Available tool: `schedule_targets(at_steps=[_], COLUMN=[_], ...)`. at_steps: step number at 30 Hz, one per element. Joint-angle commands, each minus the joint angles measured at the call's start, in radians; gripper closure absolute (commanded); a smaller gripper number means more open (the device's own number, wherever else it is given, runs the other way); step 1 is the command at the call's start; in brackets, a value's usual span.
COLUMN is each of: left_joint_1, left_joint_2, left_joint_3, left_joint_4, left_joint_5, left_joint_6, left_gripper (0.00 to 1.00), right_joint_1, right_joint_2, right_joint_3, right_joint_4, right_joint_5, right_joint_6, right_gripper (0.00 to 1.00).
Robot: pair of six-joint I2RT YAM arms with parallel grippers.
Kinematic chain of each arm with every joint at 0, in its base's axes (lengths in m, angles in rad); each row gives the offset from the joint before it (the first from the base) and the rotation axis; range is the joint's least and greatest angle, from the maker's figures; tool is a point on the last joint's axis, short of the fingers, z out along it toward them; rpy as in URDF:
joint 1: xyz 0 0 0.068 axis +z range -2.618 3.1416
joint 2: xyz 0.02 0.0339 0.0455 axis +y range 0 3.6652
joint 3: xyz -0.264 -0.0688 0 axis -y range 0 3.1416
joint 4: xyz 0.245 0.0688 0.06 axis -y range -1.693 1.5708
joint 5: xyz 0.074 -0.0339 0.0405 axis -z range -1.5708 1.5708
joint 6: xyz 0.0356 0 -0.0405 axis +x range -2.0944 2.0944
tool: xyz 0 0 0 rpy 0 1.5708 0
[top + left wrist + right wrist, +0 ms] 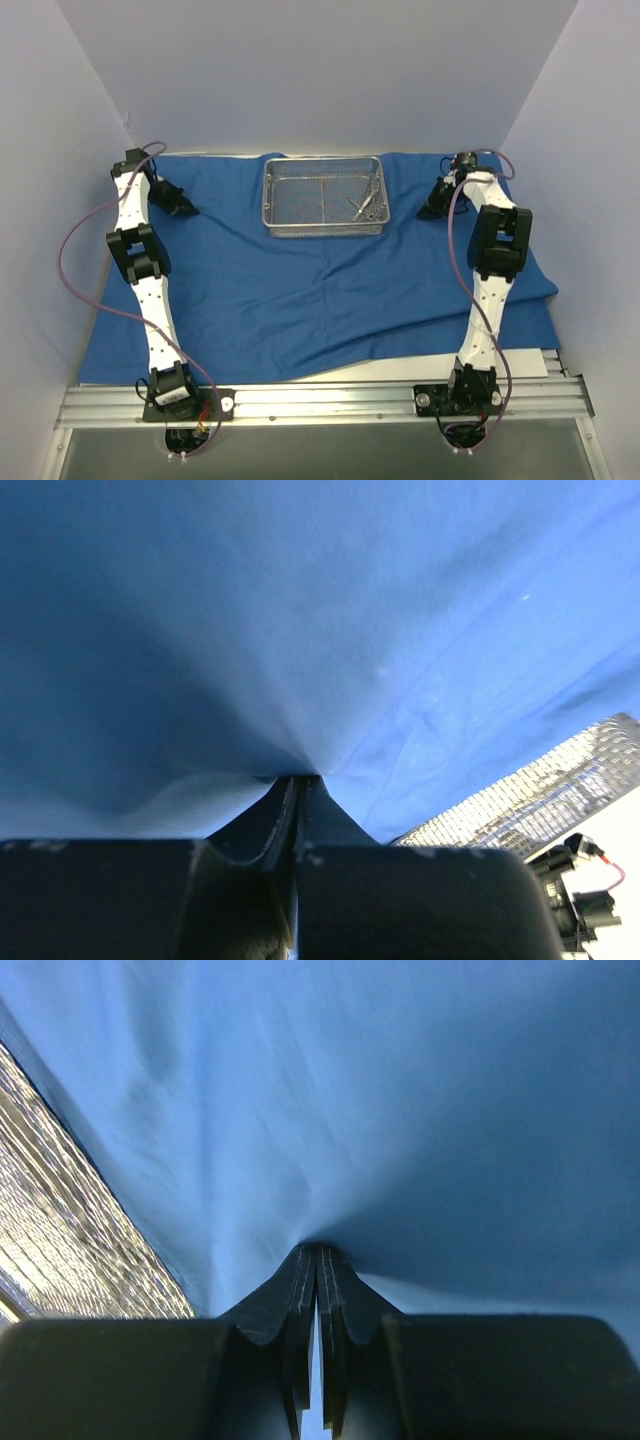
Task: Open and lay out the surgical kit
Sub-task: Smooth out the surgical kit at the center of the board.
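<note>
The blue cloth lay spread across the table, filling the middle of the overhead frame, with the wire tray sitting on it at upper centre. A few thin instruments lay in the tray's right end; I could not count them from there. The left gripper at the upper left and the right gripper at the upper right each had its jaws pressed together on a pinch of cloth, apparently to draw the far edge out flat. The instruments looked not yet laid out.
</note>
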Motion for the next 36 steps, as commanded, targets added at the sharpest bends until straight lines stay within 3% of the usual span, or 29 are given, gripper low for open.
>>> schedule_targets(at_steps=[1,4,7,10,13,15,18,24,28,36], left_joint_1=[0.039,0.030,0.004,-0.030,-0.075,-0.133,-0.213,-0.337,-0.358,-0.366], left_joint_2=[0.085,0.058,-0.046,-0.204,-0.358,-0.454,-0.573,-0.826,-0.922,-1.031], left_joint_3=[0.011,0.023,-0.044,-0.134,-0.245,-0.329,-0.478,-0.879,-1.002,-1.118], left_joint_4=[0.103,0.115,0.148,0.189,0.212,0.223,0.269,0.503,0.536,0.548], left_joint_5=[-0.078,-0.031,-0.003,0.003,-0.053,-0.096,-0.138,-0.055,-0.008,0.040], left_joint_6=[0.046,0.062,0.098,0.134,0.176,0.191,0.217,0.181,0.182,0.202], left_gripper=[0.98,0.95,0.72,0.59,0.53,0.53,0.52,0.50,0.51,0.51], right_joint_1=[0.008,0.006,0.006,-0.021,-0.078,-0.107,-0.161,-0.323,-0.335,-0.367], right_joint_2=[0.121,0.069,-0.064,-0.209,-0.340,-0.400,-0.518,-0.854,-0.948,-0.836], right_joint_3=[0.105,0.167,0.172,0.144,0.040,-0.078,-0.248,-0.521,-0.715,-0.816], right_joint_4=[-0.112,-0.147,-0.178,-0.227,-0.261,-0.276,-0.313,-0.364,-0.329,-0.345], right_joint_5=[0.097,0.148,0.218,0.300,0.315,0.335,0.419,0.551,0.515,0.548], right_joint_6=[-0.066,-0.089,-0.092,-0.086,-0.051,-0.043,-0.037,-0.058,-0.071,0.052], right_gripper=[0.94,0.95,0.89,0.90,0.92,1.00,1.00,1.00,1.00,1.00])
